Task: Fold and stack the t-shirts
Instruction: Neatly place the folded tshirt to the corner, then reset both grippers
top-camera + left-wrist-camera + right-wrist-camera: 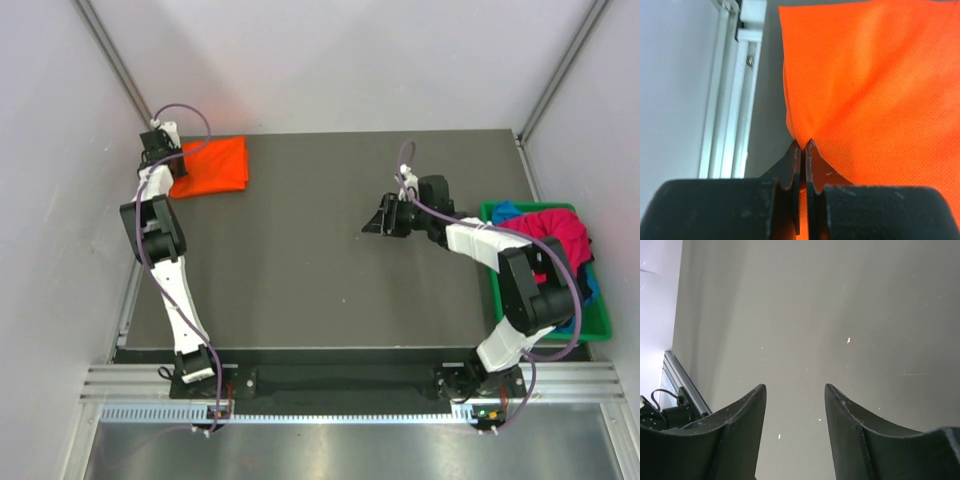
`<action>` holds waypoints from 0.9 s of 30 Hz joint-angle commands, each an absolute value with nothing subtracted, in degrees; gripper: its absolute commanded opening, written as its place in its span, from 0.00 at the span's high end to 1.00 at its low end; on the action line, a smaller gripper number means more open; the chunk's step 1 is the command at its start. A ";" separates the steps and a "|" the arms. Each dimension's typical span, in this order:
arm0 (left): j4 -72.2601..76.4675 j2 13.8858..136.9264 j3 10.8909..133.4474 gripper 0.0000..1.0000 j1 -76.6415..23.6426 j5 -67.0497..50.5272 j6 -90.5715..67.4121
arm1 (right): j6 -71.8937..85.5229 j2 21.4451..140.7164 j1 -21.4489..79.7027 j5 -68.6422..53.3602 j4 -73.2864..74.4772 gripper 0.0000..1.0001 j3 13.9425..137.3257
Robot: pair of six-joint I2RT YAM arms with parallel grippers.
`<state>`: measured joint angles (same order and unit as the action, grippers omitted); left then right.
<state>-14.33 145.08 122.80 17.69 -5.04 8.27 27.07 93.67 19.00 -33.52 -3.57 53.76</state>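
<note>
Top external view: the orange shirt [212, 165] lies folded in the far-left corner of the table [330, 280], a rough rectangle.
Orange shirt, long axis: left to right, along the table's far edge.
Orange shirt, left edge: faces the table's left side, and it is pulled up into a small peak where the fingers meet it.
Left gripper [803, 145]: clenched on that left edge, with the two fingers pressed together and orange cloth pinched between their tips.
Left arm [160, 235]: stretched from its base along the table's left side, with the elbow bent about halfway and the wrist at the far-left corner, just beside the shirt.
Left wrist view: fine mesh cloth fills the right side, and a strip of table and a white rail [747, 100] run down the left.
Right gripper [795, 387]: released, with the jaws apart and only bare table showing between them.
Right arm [520, 285]: the elbow is raised over the bin [600, 330], the forearm reaches left toward the table's middle, and the fingers point left.
Magenta shirt [560, 230]: heaped unfolded in the bin at the table's right side, partly behind the right arm.
Blue shirt [505, 210]: in the same bin, showing at the far-left corner beneath the magenta one.
Orange shirt and bin: well apart, on opposite sides of the table.
</note>
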 commanded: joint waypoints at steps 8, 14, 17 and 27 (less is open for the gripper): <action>-3.35 145.99 124.89 0.92 18.98 -4.06 8.62 | 26.98 97.03 20.39 -34.45 -6.06 0.49 57.65; -2.37 141.34 123.40 0.01 17.93 7.10 3.26 | 26.46 97.56 21.18 -33.31 -4.57 0.49 58.45; -1.67 134.84 119.37 0.01 16.27 9.40 1.15 | 25.41 96.95 21.36 -32.26 -2.47 0.49 59.15; -18.17 111.04 104.08 0.01 1.86 11.01 -7.02 | 22.42 84.14 21.71 -25.41 12.55 0.24 61.34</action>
